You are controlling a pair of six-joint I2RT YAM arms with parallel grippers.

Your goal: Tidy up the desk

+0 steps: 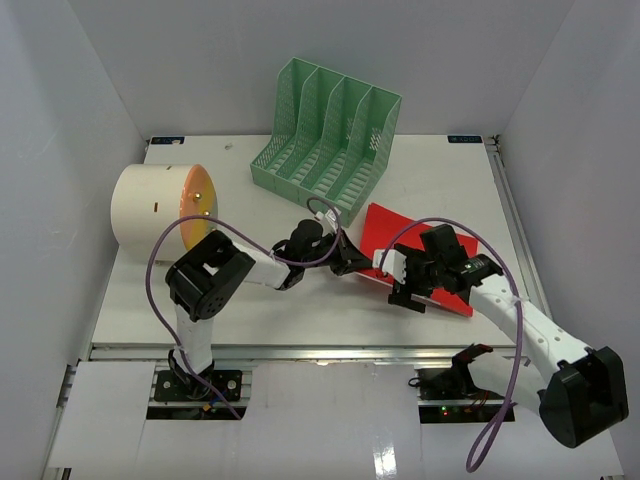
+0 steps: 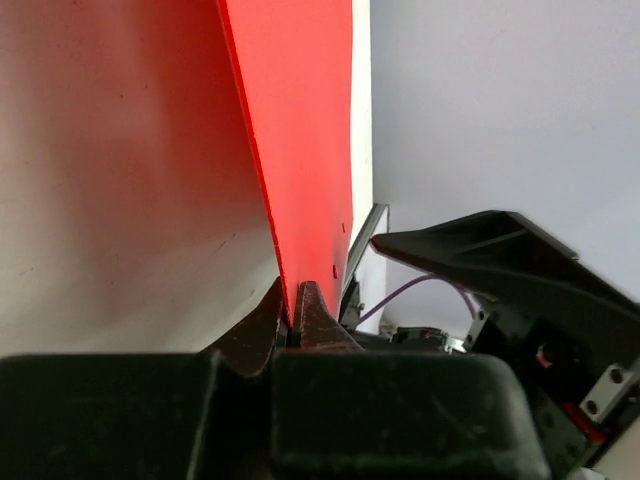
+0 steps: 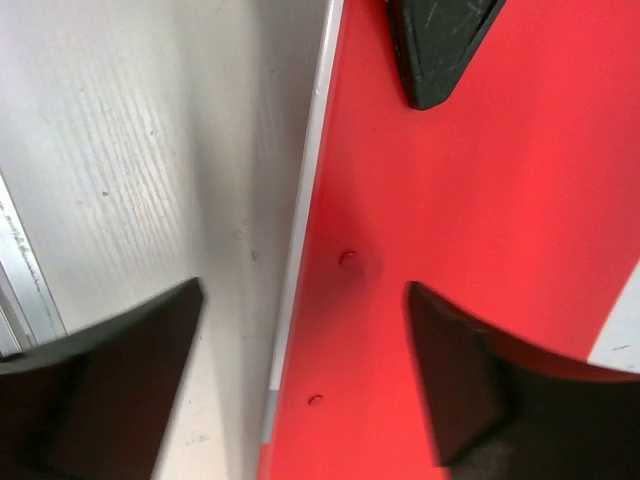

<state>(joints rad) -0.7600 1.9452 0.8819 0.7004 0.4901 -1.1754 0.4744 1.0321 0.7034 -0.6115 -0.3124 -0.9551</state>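
Note:
A flat red folder is held up over the white desk, right of the middle. My left gripper is shut on the folder's near-left edge. In the left wrist view the red sheet runs up from between the closed left gripper. My right gripper hovers open over the folder's front edge. In the right wrist view the right gripper has one finger over the red folder and the other over the bare desk, with nothing gripped. A black fingertip rests on the red cover at the top.
A green slotted file organizer stands at the back centre, just behind the folder. A white cylinder with an orange face lies at the left. The desk's silver rail runs along the front edge.

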